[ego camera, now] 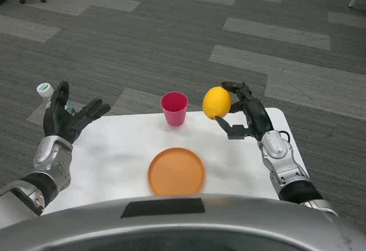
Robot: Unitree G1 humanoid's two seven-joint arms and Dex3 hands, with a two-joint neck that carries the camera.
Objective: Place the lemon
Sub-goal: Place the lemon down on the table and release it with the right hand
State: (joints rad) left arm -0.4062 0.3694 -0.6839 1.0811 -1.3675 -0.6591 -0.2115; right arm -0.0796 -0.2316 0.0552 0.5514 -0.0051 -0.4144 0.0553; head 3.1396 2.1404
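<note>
The lemon (217, 103) is grasped in the right hand (245, 115) fingers, held above the worktop (114, 148), up-right of the orange plate (176, 172).

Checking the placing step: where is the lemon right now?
In the head view, the lemon is held by the right hand above the table's right side, just right of the pink cup.

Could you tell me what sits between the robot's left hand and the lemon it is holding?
In the head view, the pink cup stands upright on the white table between the left hand and the lemon, nearer the lemon; otherwise bare tabletop.
</note>
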